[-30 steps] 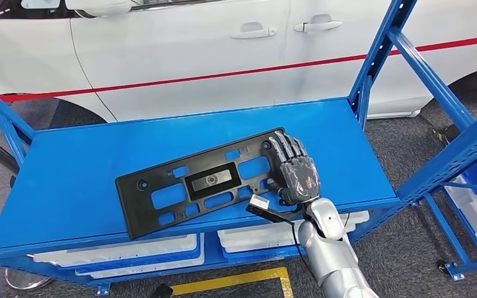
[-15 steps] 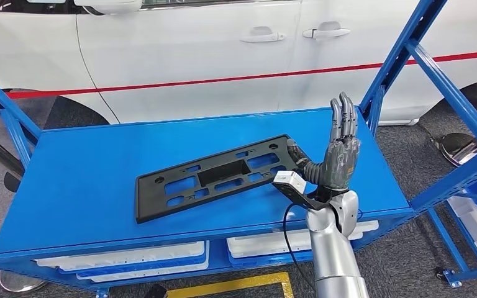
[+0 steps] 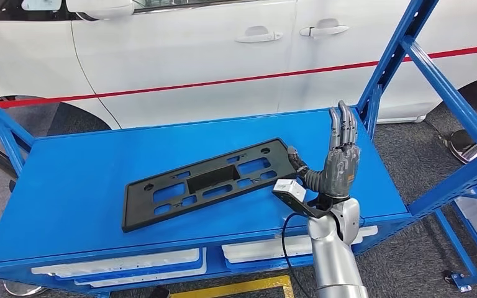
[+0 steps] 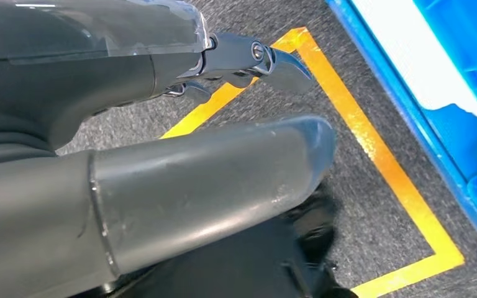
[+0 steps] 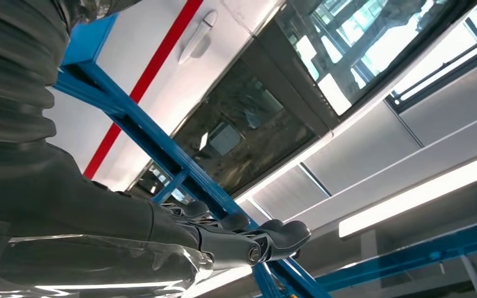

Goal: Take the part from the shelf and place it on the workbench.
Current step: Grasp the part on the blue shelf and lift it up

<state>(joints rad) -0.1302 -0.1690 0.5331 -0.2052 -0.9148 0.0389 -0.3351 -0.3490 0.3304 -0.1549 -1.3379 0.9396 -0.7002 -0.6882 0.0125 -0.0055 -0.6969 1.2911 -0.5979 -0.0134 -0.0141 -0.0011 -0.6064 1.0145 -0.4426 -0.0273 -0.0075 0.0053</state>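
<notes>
One black plastic part (image 3: 208, 181), long, flat and pierced with cut-outs, lies flat on the blue shelf (image 3: 68, 180), its right end beside the right hand (image 3: 338, 164). That hand stands upright at the part's right end, fingers straight and together, thumb reaching toward the part's edge; it grips nothing. The left hand (image 4: 161, 149) hangs over the floor, holding nothing, fingers loosely extended. The part looks light and fairly stiff, though thin enough to flex; its smooth face may slip, so a pinch across the right end or a finger through a cut-out seems the surest hold.
</notes>
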